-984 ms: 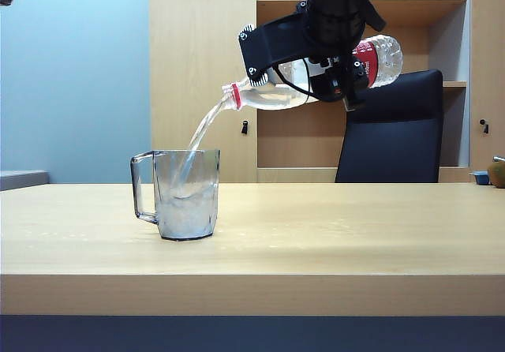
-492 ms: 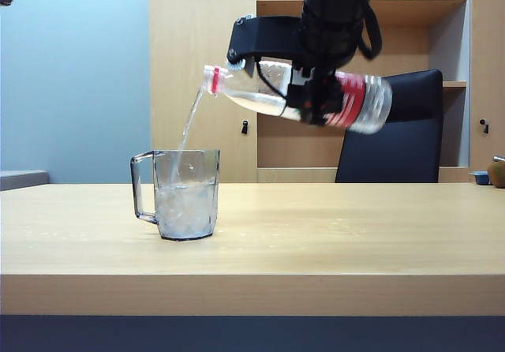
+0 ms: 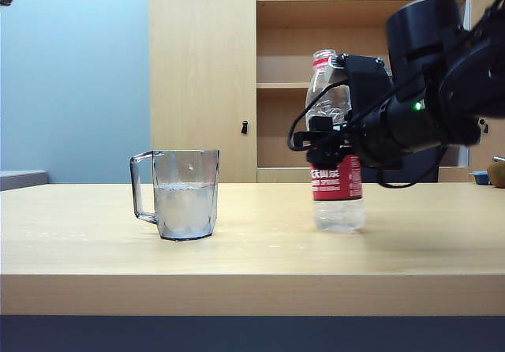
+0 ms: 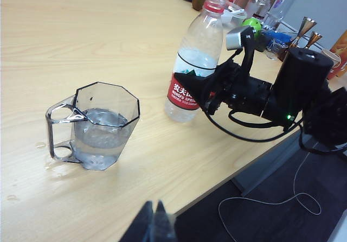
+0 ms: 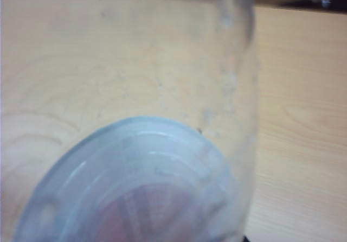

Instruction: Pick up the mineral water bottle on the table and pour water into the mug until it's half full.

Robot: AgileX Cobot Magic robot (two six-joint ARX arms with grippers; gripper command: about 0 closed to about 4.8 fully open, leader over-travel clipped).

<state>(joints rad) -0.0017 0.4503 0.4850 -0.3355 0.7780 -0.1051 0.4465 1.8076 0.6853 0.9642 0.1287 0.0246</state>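
Bottle risk: right gripper (image 3: 327, 151) clamps the mineral water bottle (image 3: 335, 143), upright on the table (image 3: 252, 245) beside the mug (image 3: 180, 194), which looks about half full. Uncapped, so a sideways pull on release could tip it. Left gripper (image 4: 154, 223) near the table's edge, fully shut.

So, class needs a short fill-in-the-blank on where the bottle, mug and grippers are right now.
1. The mineral water bottle stands ____ on the table.
2. The right gripper is closed around the ____.
3. The mug holds ____.
4. The left gripper holds ____.

Missing words: upright; bottle; water; nothing
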